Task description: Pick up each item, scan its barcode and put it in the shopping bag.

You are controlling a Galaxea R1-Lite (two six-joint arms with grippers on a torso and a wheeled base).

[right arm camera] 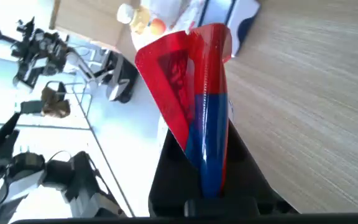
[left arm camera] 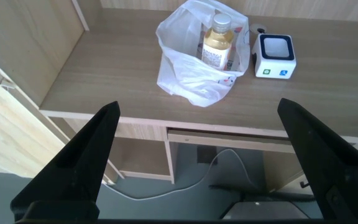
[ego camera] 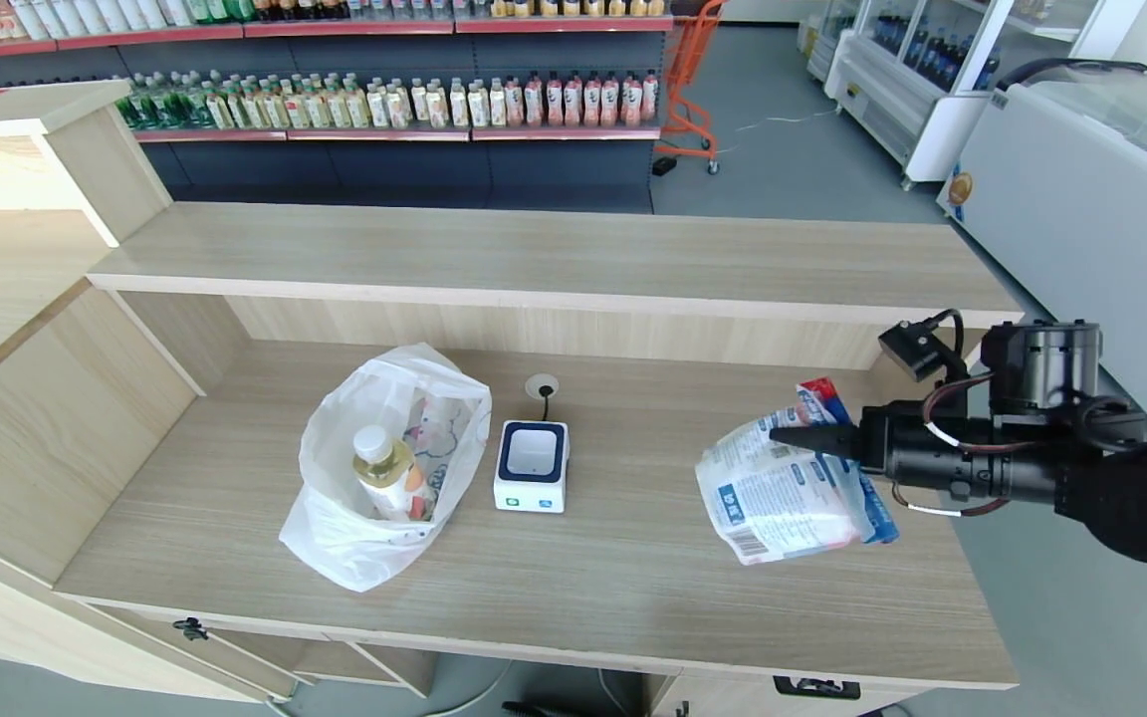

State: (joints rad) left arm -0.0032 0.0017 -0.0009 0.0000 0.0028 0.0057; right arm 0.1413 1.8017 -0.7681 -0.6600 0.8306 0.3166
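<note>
Bright, even light; only faint shadows on the counter; head view bows at edges.

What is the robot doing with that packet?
It is checking out shopping. Its right claw grips a packet, to the right of the scanner on the counter. The bag left of the scanner already has a bottle in it. The left claw hangs open, in front of the counter.
</note>
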